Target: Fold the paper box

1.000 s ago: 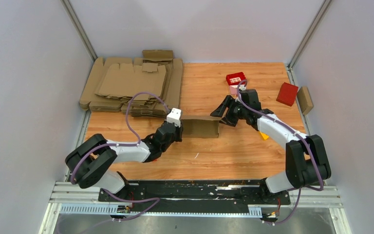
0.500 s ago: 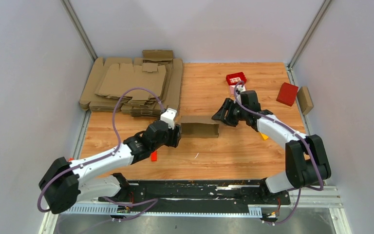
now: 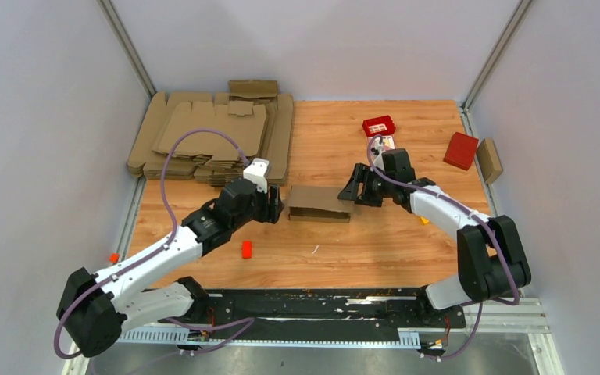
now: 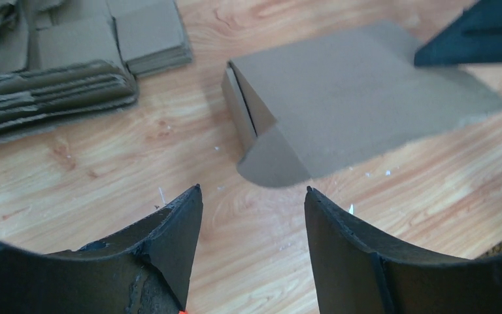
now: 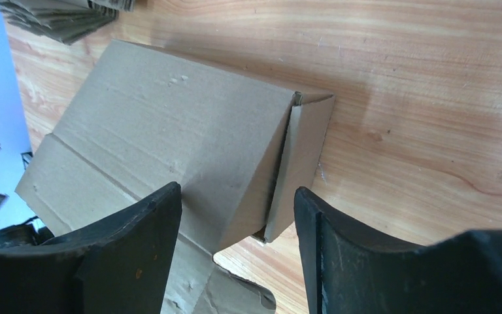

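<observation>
The paper box [image 3: 319,203] lies in the middle of the table as a low brown oblong with its top panel folded over. In the left wrist view the paper box [image 4: 353,98] has a rounded flap sticking out at its near end. My left gripper [image 3: 275,205] is open and empty just left of the box, apart from it [image 4: 252,191]. My right gripper [image 3: 351,187] is open at the box's right end. In the right wrist view its jaws [image 5: 235,193] stand apart over that end of the box [image 5: 183,131], not closed on it.
A pile of flat cardboard blanks [image 3: 211,141] fills the back left. Two red boxes [image 3: 379,125] [image 3: 461,150] and a small brown box [image 3: 489,160] sit at the back right. A small red block [image 3: 246,248] lies near the left arm.
My left gripper has drawn back to the left, away from the box's left end. The box now lies lower with its top panel down. My right gripper has stayed at the box's right end.
</observation>
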`<state>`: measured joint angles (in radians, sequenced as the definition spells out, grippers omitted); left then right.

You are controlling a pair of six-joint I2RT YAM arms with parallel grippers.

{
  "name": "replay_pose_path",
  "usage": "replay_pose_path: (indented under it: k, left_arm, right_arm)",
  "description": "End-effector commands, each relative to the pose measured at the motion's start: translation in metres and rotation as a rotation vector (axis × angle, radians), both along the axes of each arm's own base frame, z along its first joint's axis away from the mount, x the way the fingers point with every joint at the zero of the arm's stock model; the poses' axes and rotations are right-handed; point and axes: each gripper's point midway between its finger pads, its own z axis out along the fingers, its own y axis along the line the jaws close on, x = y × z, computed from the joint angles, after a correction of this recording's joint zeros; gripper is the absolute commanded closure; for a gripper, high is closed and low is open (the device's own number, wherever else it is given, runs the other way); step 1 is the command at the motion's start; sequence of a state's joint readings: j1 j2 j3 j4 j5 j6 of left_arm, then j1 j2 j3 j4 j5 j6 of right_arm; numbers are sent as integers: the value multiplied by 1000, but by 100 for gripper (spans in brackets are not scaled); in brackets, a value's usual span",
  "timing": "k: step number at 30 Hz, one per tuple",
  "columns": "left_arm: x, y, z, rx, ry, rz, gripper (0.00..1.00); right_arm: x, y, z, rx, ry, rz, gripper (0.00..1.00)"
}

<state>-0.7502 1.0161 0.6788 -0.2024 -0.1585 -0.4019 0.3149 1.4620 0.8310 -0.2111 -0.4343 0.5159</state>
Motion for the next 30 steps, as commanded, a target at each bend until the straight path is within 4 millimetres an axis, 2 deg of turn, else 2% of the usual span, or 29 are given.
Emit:
replay_pose_path:
  k: [1,4,10,17,24,30]
  left_arm:
    - [17,-12,24,-101,-49,21,34]
    - [27,-19,19,-101,-63,21,34]
    - [48,-30,-7,-28,-49,-2,34]
    - [52,-26,-42,39,-4,-9,33]
    - [59,-17,-72,111,52,9,35]
    - [62,-14,-90,142,81,18,36]
  right_arm:
    - [-4,-2,4,-72,-70,47,35]
    - [-7,-2,0,-69,-79,56,35]
    - [-12,-3,-17,-76,-70,62,38]
    - [-16,0,-34,-99,-63,88,40]
    - [-16,1,-37,-108,-119,99,40]
    - [-16,0,-35,-145,-168,111,47]
